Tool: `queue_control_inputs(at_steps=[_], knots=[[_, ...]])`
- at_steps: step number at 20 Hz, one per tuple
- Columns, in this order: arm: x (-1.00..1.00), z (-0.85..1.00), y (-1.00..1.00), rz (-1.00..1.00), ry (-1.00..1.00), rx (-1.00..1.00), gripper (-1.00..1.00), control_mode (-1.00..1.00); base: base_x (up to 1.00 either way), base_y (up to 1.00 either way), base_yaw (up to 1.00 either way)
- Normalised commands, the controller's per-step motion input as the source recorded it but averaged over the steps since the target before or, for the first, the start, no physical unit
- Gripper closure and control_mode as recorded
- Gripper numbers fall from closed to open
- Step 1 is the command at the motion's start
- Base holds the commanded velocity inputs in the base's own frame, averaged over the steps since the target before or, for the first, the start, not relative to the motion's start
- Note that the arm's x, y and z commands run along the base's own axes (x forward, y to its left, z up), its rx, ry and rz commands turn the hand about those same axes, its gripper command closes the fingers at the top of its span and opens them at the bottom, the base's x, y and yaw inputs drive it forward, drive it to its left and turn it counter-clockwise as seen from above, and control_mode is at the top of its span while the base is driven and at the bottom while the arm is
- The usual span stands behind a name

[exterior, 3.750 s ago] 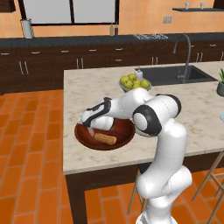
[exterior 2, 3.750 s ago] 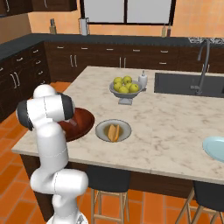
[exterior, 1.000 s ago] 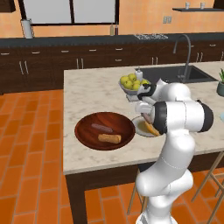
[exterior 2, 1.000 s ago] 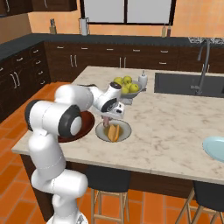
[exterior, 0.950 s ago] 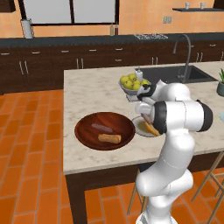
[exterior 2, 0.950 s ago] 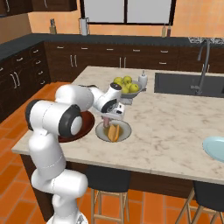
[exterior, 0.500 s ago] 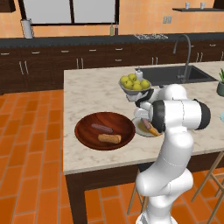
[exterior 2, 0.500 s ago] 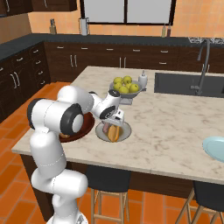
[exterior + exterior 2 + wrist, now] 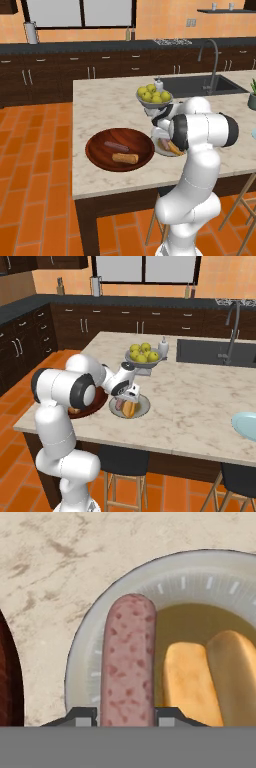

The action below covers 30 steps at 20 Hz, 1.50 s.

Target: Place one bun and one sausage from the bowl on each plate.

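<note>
Gripper hovers low over the grey plate, its jaws closed on a pinkish sausage that lies along the plate's rim side, just beside the orange-yellow bun already on it. One plate looks nearly served once the sausage is released. A second sausage and the tan bun wait in the wooden bowl on the tabletop, and the pale blue plate sits well apart, unserved. A few seconds earlier the arm reached into the bowl; it has since swung over to the plate.

Speckled matt sausage; glossy grey plate; marbled stone counter.
</note>
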Motion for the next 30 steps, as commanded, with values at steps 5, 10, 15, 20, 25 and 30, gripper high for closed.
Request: queue_control_inputs(at_steps=[5,10,15,20,25,30], knots=[[0.0,0.03,0.0,0.0,0.0,0.0,-1.0,-1.0,0.0,0.0,0.0],[-0.01,0.27,0.0,0.0,0.0,0.0,-1.0,-1.0,0.0,0.0,0.0],[-0.09,0.89,0.0,0.0,-0.03,-0.04,-1.0,-1.0,0.0,0.0,0.0],[-0.33,0.92,0.34,0.15,-0.01,-0.14,-1.0,-1.0,0.0,0.0,0.0],[-0.62,0.66,0.97,0.34,0.01,-0.31,-1.0,-1.0,0.0,0.0,0.0],[-0.69,0.05,1.0,0.47,0.07,-0.16,-1.0,-1.0,0.0,0.0,0.0]])
